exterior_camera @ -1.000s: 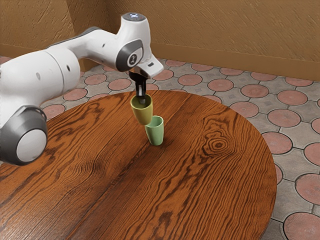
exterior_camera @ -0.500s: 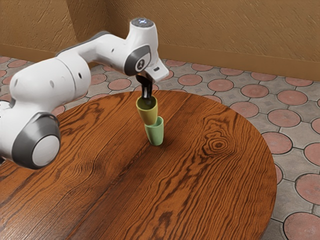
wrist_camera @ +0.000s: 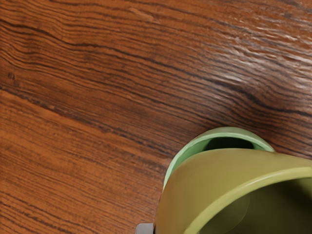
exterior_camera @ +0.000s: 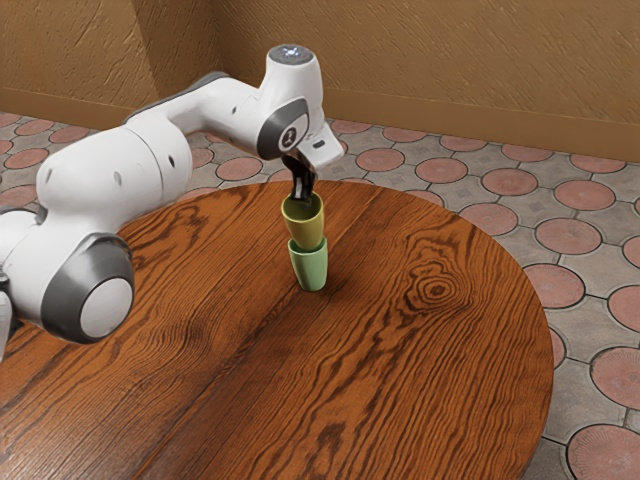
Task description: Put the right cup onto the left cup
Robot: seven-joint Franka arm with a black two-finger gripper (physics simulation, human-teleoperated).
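Well, top cap (exterior_camera: 291, 54): bears one small pale mark, too small to read.
Joint disc (exterior_camera: 290, 137): bears one dark emblem on a pale round, also too small to read.
Arm (exterior_camera: 105, 180): one, white and grey, coming in from 9 o'clock in the exterior view.
Cups: two, one yellow and one green.
Claw (exterior_camera: 303, 192): one, black, holding the yellow cup (exterior_camera: 304, 232) by the rim at about 12 o'clock in the exterior view.
Yellow cup: above the green cup (exterior_camera: 310, 272), its lower end in the green mouth; it tilts a little, its rim toward 11 o'clock in the exterior view. How deep it sits, I cannot tell.
Green cup: upright on the desk, part of its inside wall visible beside the yellow cup in the wrist view.
Desk (exterior_camera: 400, 380): one, round, of brown grained wood.
Wood knot (exterior_camera: 437, 290): one large ringed one, at about 3 o'clock from the green cup.
Floor tiles (exterior_camera: 612, 376): many reddish rounds set among grey ones, several cut off by the exterior view's edge.
Wall (exterior_camera: 420, 60): tan and rough, at 12 o'clock beyond the desk.
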